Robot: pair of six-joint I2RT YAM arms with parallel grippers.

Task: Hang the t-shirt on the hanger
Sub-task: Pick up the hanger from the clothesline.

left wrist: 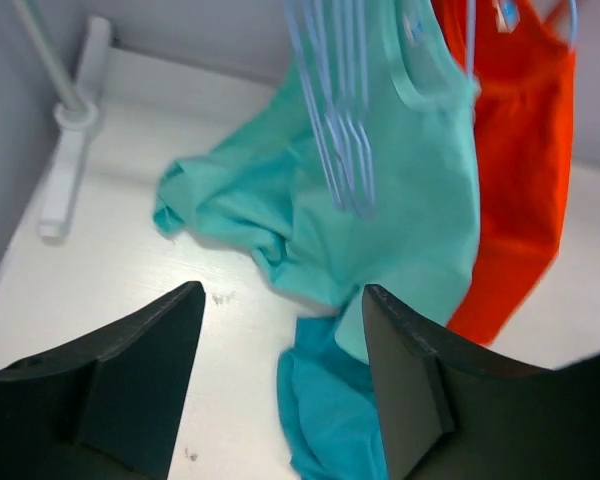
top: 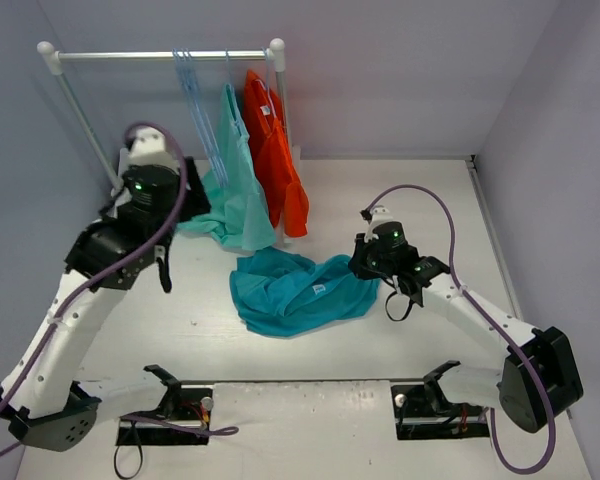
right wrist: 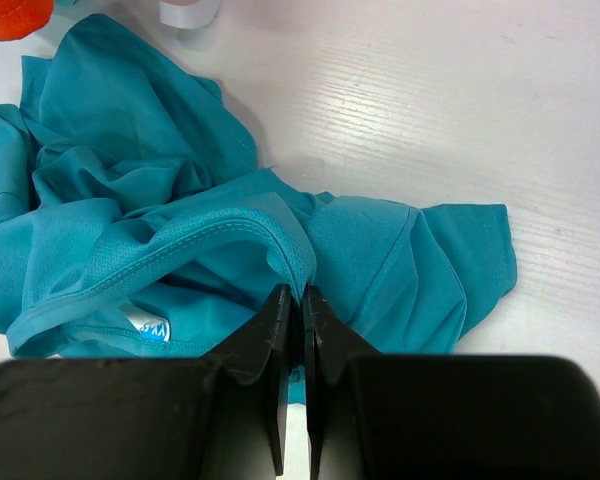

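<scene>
Pinching the collar hem of the t-shirt (right wrist: 130,230) with the right gripper (right wrist: 300,296), jaws clenched on cloth heaped on the table (top: 430,215). Holding the left gripper (left wrist: 282,300) released and empty – up before the hangers (left wrist: 340,130) on the rail (top: 130,56), beside the mint garment (left wrist: 420,210).

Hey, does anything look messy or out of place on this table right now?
Yes. The t-shirt lies crumpled in a heap on the table instead of hanging, with the right tool pinching a hemmed edge. The mint-green garment hangs from the rack, but its lower part bunches on the table.
</scene>
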